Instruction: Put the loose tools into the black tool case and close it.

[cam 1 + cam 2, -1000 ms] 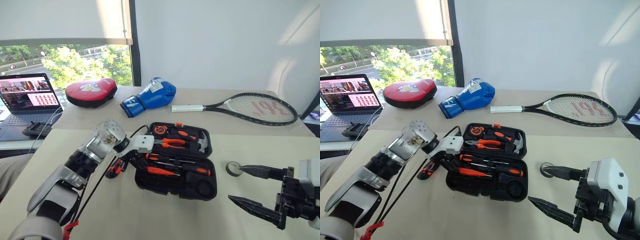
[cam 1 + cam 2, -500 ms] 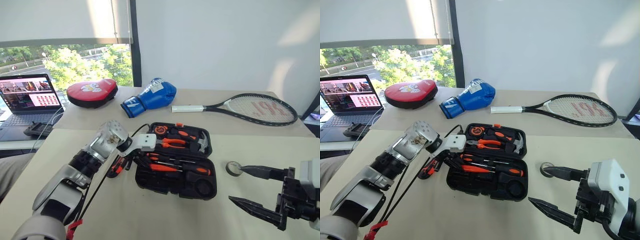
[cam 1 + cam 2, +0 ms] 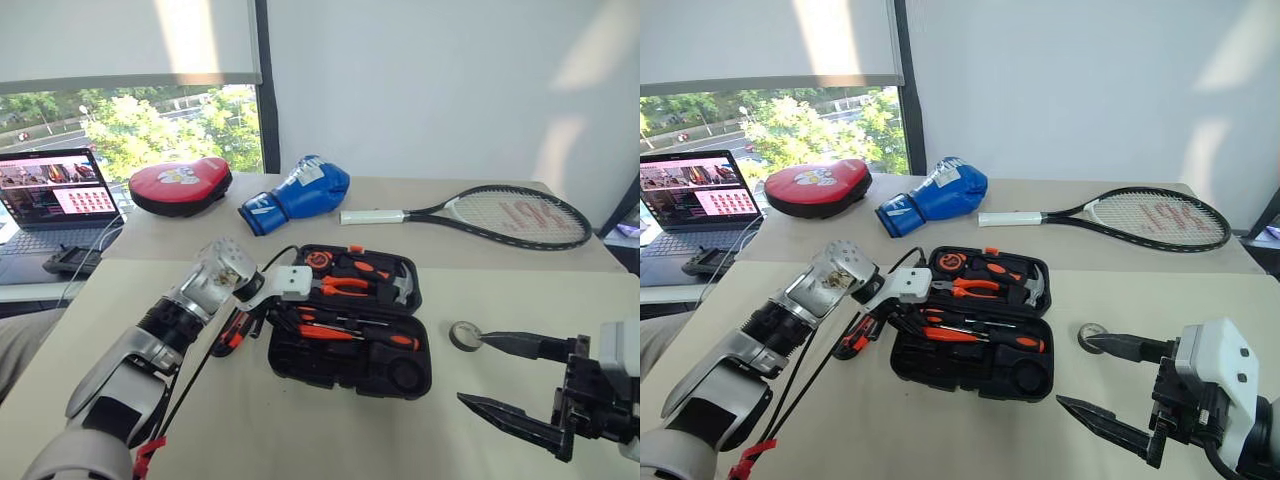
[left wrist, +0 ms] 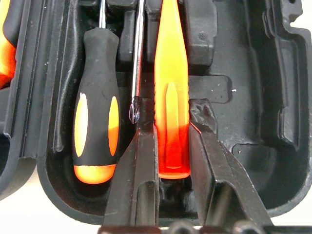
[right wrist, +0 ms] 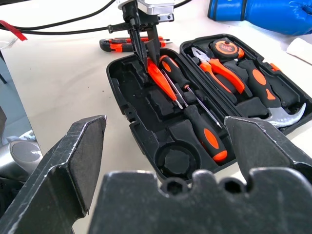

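Centre frame, the open black moulded plastic tool case [image 3: 350, 322] lies on the beige surface [image 3: 300, 420]. The left end effector [image 4: 171, 146] pinches the slim orange tool [image 4: 170, 83] inside it. The right end effector [image 3: 505, 380], lower right, gapes wide and empty beside the small grey tape roll [image 3: 464, 335].

The left arm is built of grey and silver segments with a black ribbed band between them, ending in a shiny rounded metal wrist housing and a small white block. Black cables run loose along it, and a strip of red tape wraps one near the elbow. The left tool [image 3: 268, 318] has two slim black tapered fingers [image 4: 139, 165]. The right tool [image 3: 495, 378] carries two long, pointed matte-black fingers with rough flat faces, fixed to a black bracket with round screw holes and a white casing behind it.
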Action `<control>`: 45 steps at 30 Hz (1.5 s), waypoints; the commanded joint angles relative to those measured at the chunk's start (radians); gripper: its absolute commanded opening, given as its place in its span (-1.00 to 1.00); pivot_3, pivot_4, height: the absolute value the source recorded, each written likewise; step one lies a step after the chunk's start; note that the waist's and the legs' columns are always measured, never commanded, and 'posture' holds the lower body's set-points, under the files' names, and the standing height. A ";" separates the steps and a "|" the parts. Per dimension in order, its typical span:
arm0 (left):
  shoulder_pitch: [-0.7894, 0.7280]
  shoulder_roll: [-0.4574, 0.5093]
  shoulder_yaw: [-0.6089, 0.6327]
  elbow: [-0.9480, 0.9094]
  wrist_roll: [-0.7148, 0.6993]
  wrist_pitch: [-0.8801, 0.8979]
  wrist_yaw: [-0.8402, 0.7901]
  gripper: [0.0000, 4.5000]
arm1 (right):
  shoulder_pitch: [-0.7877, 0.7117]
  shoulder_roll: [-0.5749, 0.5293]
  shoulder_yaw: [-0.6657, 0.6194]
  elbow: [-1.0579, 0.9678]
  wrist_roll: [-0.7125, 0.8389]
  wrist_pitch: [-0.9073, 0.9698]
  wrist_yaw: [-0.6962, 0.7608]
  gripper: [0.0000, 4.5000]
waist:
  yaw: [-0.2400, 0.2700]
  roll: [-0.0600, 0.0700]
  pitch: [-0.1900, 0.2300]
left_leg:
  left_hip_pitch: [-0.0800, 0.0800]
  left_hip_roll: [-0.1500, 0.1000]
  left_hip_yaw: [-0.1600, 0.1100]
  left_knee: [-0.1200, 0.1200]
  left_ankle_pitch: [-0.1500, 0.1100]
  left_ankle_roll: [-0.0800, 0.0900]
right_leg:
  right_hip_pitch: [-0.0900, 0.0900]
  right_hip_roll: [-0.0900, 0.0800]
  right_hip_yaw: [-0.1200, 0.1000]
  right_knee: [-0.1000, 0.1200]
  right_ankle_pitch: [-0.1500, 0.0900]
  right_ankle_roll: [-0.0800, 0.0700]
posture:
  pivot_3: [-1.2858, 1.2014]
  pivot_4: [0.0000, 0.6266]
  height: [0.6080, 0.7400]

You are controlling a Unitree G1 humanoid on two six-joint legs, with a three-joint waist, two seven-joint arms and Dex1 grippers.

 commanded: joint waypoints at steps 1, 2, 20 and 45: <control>-0.005 0.011 -0.004 0.010 0.030 -0.024 -0.001 -0.81 | -0.010 0.003 -0.034 -0.013 0.006 0.005 -0.001 1.00 | 0.000 0.000 0.000 | 0.000 0.000 0.000 0.000 0.000 0.000 | 0.000 0.000 0.000 0.000 0.000 0.000 | 0.03 -0.52 1.00; -0.005 0.010 -0.003 0.008 0.029 -0.024 -0.002 -0.81 | -0.010 0.003 -0.035 -0.013 0.006 0.006 -0.001 1.00 | 0.000 0.000 0.000 | 0.000 0.000 0.000 0.000 0.000 0.000 | 0.000 0.000 0.000 0.000 0.000 0.000 | 0.03 -0.52 1.00; 0.017 0.048 0.179 -0.128 -0.143 0.167 -0.015 0.23 | -0.004 0.008 -0.050 -0.019 0.010 0.017 0.003 1.00 | 0.000 0.000 0.000 | -0.001 0.000 0.000 0.000 0.000 -0.001 | -0.001 0.000 0.000 0.000 0.000 0.000 | 0.03 -0.52 1.00; 0.513 -0.223 0.253 -0.300 -0.180 0.131 0.625 -0.98 | 0.007 0.021 -0.076 -0.070 0.064 0.052 -0.057 1.00 | 0.010 0.004 -0.003 | 0.009 0.001 -0.003 -0.001 0.001 -0.003 | 0.010 -0.005 0.005 -0.002 0.002 -0.003 | 0.03 -0.52 1.00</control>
